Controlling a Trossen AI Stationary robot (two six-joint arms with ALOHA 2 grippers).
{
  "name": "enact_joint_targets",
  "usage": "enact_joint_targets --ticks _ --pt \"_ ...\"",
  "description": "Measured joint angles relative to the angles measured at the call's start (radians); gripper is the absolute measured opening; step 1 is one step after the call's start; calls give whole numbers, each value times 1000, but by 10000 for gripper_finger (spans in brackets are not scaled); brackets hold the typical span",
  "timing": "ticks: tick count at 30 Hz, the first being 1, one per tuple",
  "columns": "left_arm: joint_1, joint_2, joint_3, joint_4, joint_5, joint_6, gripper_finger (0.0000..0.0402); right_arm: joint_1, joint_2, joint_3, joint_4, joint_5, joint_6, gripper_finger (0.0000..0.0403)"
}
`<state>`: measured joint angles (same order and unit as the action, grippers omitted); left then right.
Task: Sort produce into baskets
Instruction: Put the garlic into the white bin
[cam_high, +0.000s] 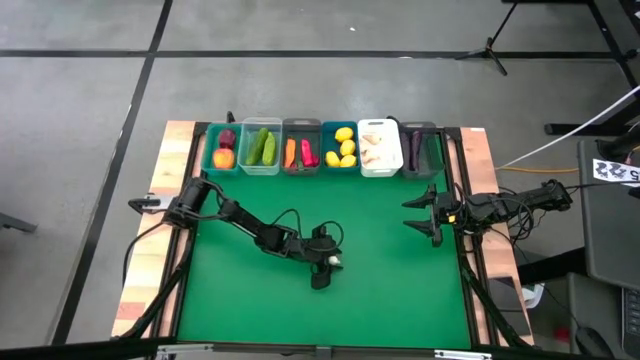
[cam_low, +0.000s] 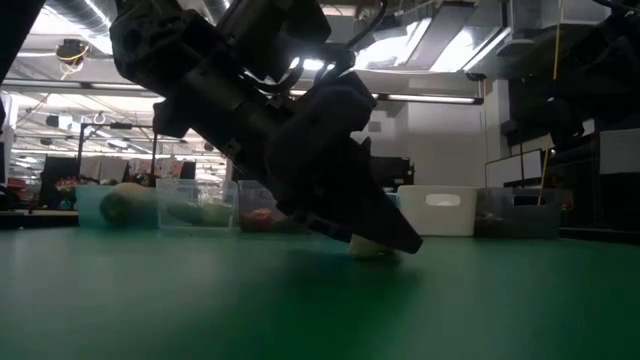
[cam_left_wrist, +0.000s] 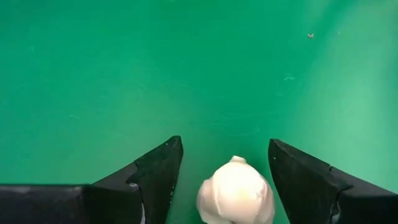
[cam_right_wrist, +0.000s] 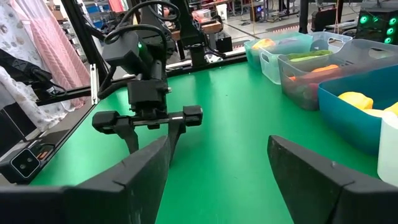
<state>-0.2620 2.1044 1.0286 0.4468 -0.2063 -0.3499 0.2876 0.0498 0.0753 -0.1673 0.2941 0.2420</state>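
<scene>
**Left gripper set around last garlic on the mat**

The left gripper (cam_high: 322, 272) is lowered to the green table mat (cam_high: 380, 290), near the middle front of it, fingers (cam_left_wrist: 155, 171) spread apart with a whitish garlic (cam_left_wrist: 236, 191) seated between them. A gap is seen on each side of the garlic in the left wrist view, so contact is not confirmed; the garlic is seen resting on the mat in the low view (cam_low: 373, 249), under the fingertips. The jaws are parted, not clamped.

The right gripper (cam_high: 430, 215) is held at the right edge of the mat, well apart from the garlic, fingers (cam_right_wrist: 323, 171) spread wide and nothing between them.

A row of six baskets is lined along the far edge of the mat. From left to right:
- teal-green basket (cam_high: 212, 160): a dark red beet and an orange-red piece are held.
- clear basket (cam_high: 244, 150): green cucumbers (cam_high: 262, 147) are held.
- grey basket (cam_high: 300, 126): an orange carrot (cam_high: 290, 152) and a red pepper (cam_high: 307, 153) are held.
- blue basket (cam_high: 328, 150): yellow lemons (cam_high: 345, 147) are held.
- white basket (cam_high: 378, 124): whitish garlic pieces are held.
- dark basket (cam_high: 428, 150): a purple eggplant (cam_high: 414, 148) is held.

No other loose produce is seen on the mat.
</scene>
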Motion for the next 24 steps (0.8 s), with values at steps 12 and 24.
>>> enact_joint_targets --ticks 12,24 --pt "-16 15 1 -9 -29 90 239 0 0 0 0 0 13 269" --pt "-30 18 -2 1 -61 97 156 0 0 0 0 0 15 269"
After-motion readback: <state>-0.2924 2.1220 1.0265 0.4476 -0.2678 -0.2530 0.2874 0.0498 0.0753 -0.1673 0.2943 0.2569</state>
